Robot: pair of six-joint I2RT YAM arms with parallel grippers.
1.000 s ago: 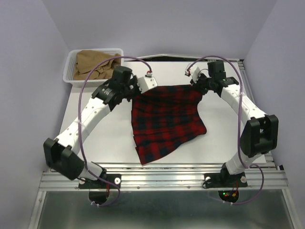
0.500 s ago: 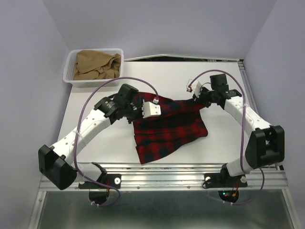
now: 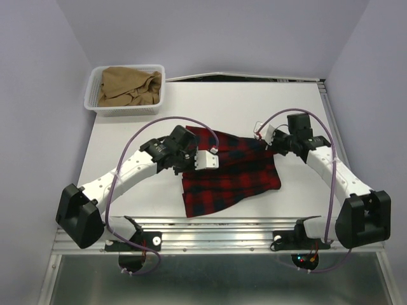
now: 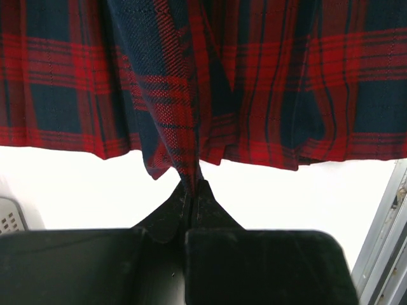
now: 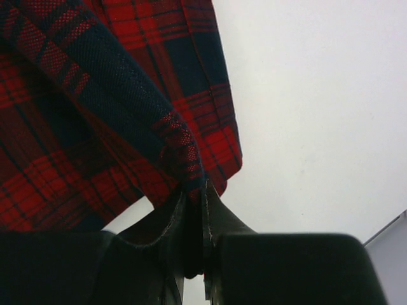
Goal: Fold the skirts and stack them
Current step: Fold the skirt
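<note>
The left claw is closed tight, and its two dark fingertips pinch a narrow fold of the tartan plaid skirt. The cloth goes up from the tips in a thin ridge of red and dark navy. The right claw is almost closed as well. It grips another fold of the same skirt, and there a dark navy band of the fabric bends down into the tips. In the top view, the left claw holds the plaid skirt partway along its left edge and the right claw holds it at its far right corner, so a fold of it is stretched between the two arms. The rest of the plaid skirt lies on the white surface in front of the arm bases, and its pleated hem points to the left. From the plaid skirt, the white mesh basket stands well apart at the far left, in the corner of the surface. The tan-brown skirt lies crumpled inside this basket.
</note>
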